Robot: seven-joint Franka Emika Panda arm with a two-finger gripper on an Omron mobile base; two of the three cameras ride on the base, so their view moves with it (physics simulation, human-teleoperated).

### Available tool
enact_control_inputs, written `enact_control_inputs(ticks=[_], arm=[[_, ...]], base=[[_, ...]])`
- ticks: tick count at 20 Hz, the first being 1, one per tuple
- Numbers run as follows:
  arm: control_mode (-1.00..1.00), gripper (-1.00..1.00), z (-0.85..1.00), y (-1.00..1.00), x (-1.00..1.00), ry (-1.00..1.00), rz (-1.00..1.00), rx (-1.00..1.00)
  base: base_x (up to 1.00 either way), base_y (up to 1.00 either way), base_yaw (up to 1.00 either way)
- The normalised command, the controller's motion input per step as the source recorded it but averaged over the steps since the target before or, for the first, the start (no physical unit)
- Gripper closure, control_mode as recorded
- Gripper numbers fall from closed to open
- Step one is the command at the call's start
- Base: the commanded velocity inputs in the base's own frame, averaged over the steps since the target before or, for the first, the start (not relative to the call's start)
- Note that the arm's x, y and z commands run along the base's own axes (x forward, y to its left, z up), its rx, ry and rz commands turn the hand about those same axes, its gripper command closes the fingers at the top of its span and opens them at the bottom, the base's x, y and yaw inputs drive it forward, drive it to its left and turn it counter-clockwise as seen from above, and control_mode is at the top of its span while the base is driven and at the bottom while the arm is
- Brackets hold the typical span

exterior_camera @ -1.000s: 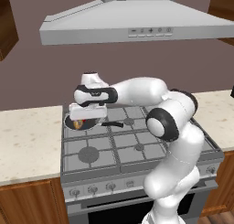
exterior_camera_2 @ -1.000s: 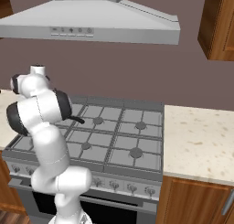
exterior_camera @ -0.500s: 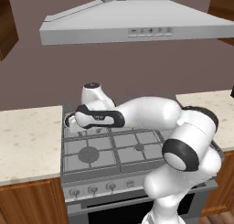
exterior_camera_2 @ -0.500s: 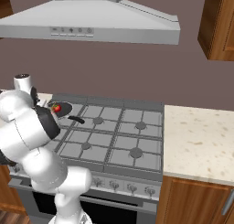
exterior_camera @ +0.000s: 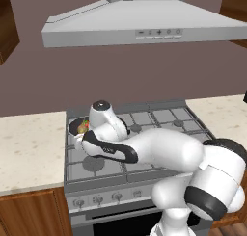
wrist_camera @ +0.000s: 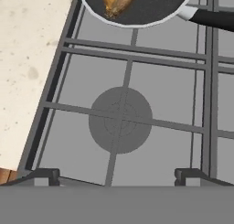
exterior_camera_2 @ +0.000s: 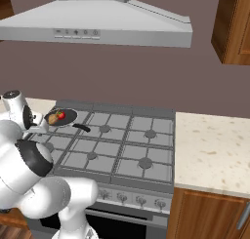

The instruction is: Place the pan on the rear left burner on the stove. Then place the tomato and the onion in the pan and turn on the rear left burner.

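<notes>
The black pan (exterior_camera_2: 63, 117) sits on the stove (exterior_camera_2: 136, 150) at its back left, hiding the rear left burner. Its handle (exterior_camera_2: 82, 128) points right. The red tomato (exterior_camera_2: 62, 115) and the tan onion (exterior_camera_2: 52, 118) lie inside it. In the hand view the pan (wrist_camera: 146, 10), with the onion (wrist_camera: 116, 0), is at the top edge. My gripper (wrist_camera: 118, 179) is open and holds nothing, above the front left burner cap (wrist_camera: 119, 119), nearer the front than the pan. From the left base view the pan (exterior_camera: 76, 127) peeks out beside my wrist.
A row of knobs (exterior_camera: 98, 200) runs along the stove's front panel below my hand. Speckled counter (wrist_camera: 32, 58) borders the stove on the left, and more counter (exterior_camera_2: 215, 150) lies to the right. A range hood (exterior_camera: 144, 28) hangs overhead.
My hand has drawn back from above the pan toward the front left burner and sunk lower. The tomato and onion stay in the pan. The jaws remain open.
</notes>
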Motion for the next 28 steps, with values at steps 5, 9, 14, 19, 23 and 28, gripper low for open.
enact_control_inputs(ticks=[5,9,14,19,23,28], arm=[[-1.0,-1.0,0.0,0.0,-0.15,-0.11,0.0,0.0],[-1.0,-1.0,0.0,0.0,-0.27,-0.04,0.0,0.0],[-1.0,-1.0,-0.11,0.06,-0.4,-0.08,0.0,0.0],[-1.0,-1.0,-0.29,0.18,-0.49,0.0,0.0,0.0],[-1.0,-1.0,-0.45,0.12,-0.61,-0.06,-0.01,0.0],[-1.0,-1.0,-0.42,0.02,-0.75,-0.23,-0.09,0.0]], base=[[0.0,0.0,0.0],[0.0,0.0,0.0],[0.0,0.0,0.0],[0.0,0.0,0.0],[0.0,0.0,0.0],[0.0,0.0,0.0]])
